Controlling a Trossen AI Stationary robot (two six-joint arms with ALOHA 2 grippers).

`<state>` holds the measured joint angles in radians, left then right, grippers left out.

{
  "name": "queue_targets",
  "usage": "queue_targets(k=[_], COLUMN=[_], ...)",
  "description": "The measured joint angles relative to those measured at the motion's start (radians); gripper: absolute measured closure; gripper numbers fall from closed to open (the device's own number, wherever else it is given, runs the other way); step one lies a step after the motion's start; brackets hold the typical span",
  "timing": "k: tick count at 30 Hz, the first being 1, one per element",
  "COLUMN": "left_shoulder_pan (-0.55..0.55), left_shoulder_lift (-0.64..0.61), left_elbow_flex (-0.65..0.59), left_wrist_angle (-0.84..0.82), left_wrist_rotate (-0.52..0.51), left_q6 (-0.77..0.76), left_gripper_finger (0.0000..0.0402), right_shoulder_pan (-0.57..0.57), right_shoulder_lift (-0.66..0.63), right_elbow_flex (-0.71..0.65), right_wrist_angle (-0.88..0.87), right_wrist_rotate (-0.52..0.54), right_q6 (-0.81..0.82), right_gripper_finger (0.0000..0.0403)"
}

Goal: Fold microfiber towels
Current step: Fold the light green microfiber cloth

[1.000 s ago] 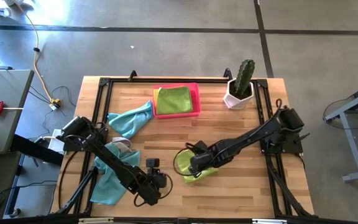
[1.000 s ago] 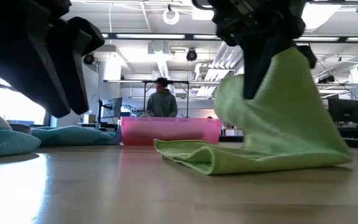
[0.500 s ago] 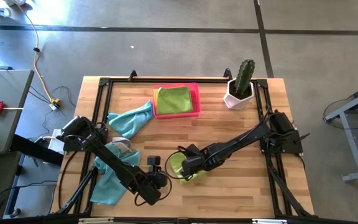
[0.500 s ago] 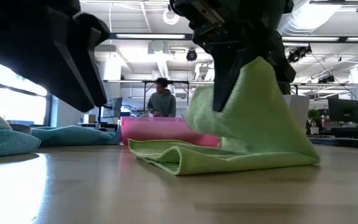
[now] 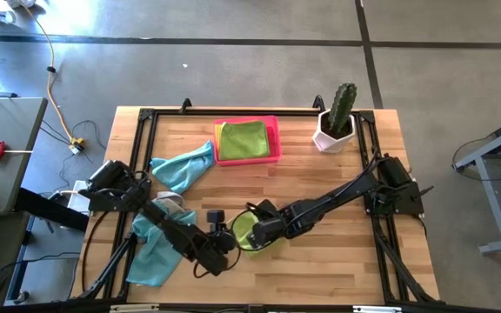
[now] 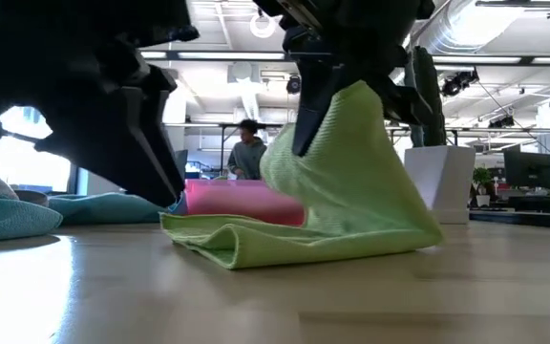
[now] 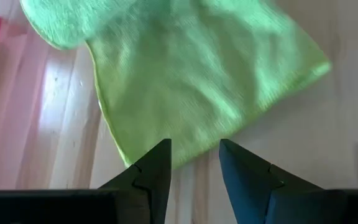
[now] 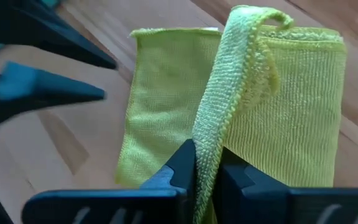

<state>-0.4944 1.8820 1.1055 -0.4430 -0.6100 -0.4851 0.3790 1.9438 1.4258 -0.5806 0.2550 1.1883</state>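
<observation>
A lime green microfiber towel [image 5: 249, 231] lies folded on the wood table near its front middle, one edge raised into a peak [image 6: 356, 105]. My right gripper [image 8: 207, 169] is shut on that raised edge and comes in from the table's right. My left gripper [image 7: 194, 163] stands open just left of the towel [image 7: 191, 81], its fingertips at the towel's near edge; I cannot tell whether they touch it. A pink tray [image 5: 272, 156] at the far middle holds a folded green towel [image 5: 245, 139]. A teal towel [image 5: 183, 167] lies beside the tray. My right gripper pinches the lime towel's hemmed edge [image 8: 211, 134] between its two fingers, slanting down from above and from the table's right. The edge stands up as a narrow ridge. The rest hangs slack below it, and its folded lower part [image 6: 237, 247] lies on the table.
A cactus in a white pot [image 5: 336, 122] stands at the far right. Another teal towel [image 5: 149, 252] lies under my left arm at the near left, with a grey cloth [image 5: 169, 202] beside it. A person [image 6: 248, 153] stands beyond the table.
My right gripper has carried the held edge toward the table's left and a little down, and the lime towel has slid left along the table with it. My left gripper has moved down and toward the towel, tipping away from straight down.
</observation>
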Motion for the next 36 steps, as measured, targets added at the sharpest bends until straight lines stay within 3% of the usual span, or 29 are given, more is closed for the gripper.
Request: queue_targets(k=[14,24,36], left_shoulder_pan=[0.062,0.068,0.068], left_shoulder_lift=[0.000,-0.001,-0.001], left_elbow_flex=[-0.124,-0.128,-0.128], left_wrist_angle=[0.128,0.138,0.130], left_wrist_rotate=[0.037,0.045,0.048], left_q6=[-0.011,-0.009,-0.009], left_gripper_finger=[0.0275,0.0275,0.0275], right_shoulder_pan=[0.000,-0.012,-0.020], right_shoulder_lift=[0.000,0.029,0.086], right_elbow_flex=[0.000,0.000,-0.001], right_wrist_angle=[0.122,0.194,0.273], right_wrist_rotate=[-0.002,0.025,-0.019], right_q6=[-0.025,-0.050,-0.130], right_gripper_finger=[0.0372,0.0372,0.0372])
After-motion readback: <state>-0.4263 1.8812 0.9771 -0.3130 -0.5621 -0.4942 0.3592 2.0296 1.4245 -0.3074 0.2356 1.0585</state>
